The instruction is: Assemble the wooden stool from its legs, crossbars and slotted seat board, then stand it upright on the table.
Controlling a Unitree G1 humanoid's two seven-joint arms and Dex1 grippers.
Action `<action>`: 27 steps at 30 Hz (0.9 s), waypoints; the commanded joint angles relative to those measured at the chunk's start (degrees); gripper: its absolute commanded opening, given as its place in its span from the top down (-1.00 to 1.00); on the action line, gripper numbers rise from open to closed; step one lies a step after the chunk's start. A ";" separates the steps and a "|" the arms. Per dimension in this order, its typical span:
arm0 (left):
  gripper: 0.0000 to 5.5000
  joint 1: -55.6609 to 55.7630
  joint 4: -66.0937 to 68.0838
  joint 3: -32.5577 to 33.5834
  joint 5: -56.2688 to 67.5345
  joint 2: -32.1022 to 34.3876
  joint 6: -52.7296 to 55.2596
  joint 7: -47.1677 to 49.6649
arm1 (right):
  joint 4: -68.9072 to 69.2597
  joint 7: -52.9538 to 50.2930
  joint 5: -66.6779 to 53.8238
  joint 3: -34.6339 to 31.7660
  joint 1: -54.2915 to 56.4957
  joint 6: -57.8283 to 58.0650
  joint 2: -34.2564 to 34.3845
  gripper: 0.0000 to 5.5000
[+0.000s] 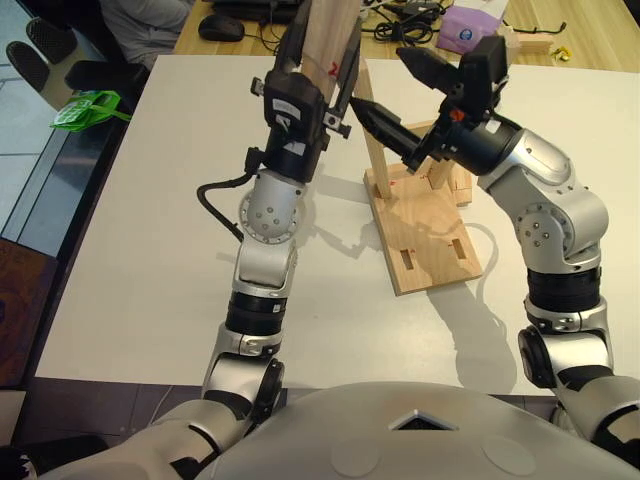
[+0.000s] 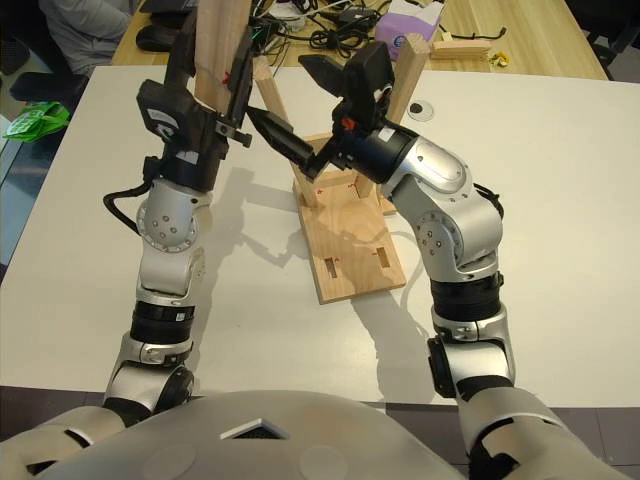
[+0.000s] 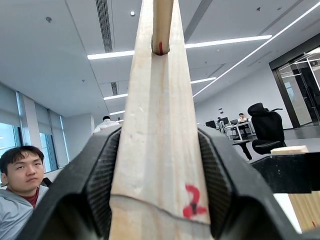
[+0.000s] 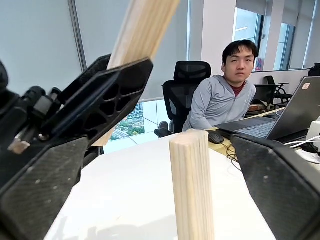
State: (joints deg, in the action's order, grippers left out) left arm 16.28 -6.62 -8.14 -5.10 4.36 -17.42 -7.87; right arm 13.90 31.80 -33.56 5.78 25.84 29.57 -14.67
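My left gripper (image 1: 322,70) is shut on a wooden leg (image 1: 330,35) marked with a red 2 and holds it at a slant above the back middle of the white table (image 1: 150,250). A round crossbar (image 3: 162,25) sits in the leg's upper end. The slotted seat board (image 1: 430,240) lies flat, with a slim leg (image 2: 275,110) and a second leg (image 2: 410,70) standing at its far end. My right gripper (image 1: 378,77) is open, raised over the board, its fingers on either side of a standing leg (image 4: 192,185) without touching it.
Behind the table is a wooden desk with a mouse (image 1: 221,27), cables and a purple box (image 1: 470,25). A green object (image 1: 85,108) lies on the floor to the left. A round grommet (image 2: 420,108) is set in the table at the back right.
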 commanded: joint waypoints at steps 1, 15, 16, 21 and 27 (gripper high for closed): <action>0.25 -0.41 0.33 -0.76 -1.16 1.30 0.34 -1.32 | 4.12 -2.04 -5.31 -4.05 4.07 1.67 2.58 -0.96; 0.25 -1.39 -2.61 -2.46 5.01 0.94 -2.14 -5.82 | 4.06 -4.04 -11.59 -7.31 7.09 6.71 3.15 -0.56; 0.25 -1.78 -2.76 -2.86 5.72 0.66 -1.79 -6.27 | 3.90 -4.12 -12.48 -7.45 7.17 7.44 3.27 -0.49; 0.25 -2.60 -2.93 -3.63 6.40 0.06 -1.63 -7.20 | 2.87 -4.63 -15.47 -8.11 8.35 9.72 4.13 -0.19; 0.25 -3.11 -3.17 -3.46 6.77 0.12 -1.58 -7.79 | 3.11 -4.77 -15.93 -7.98 8.10 9.95 4.69 0.20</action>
State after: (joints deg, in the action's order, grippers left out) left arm 13.54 -8.90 -11.47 1.65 4.48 -19.35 -15.39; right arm 16.87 27.18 -48.72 -2.24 33.68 38.87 -10.13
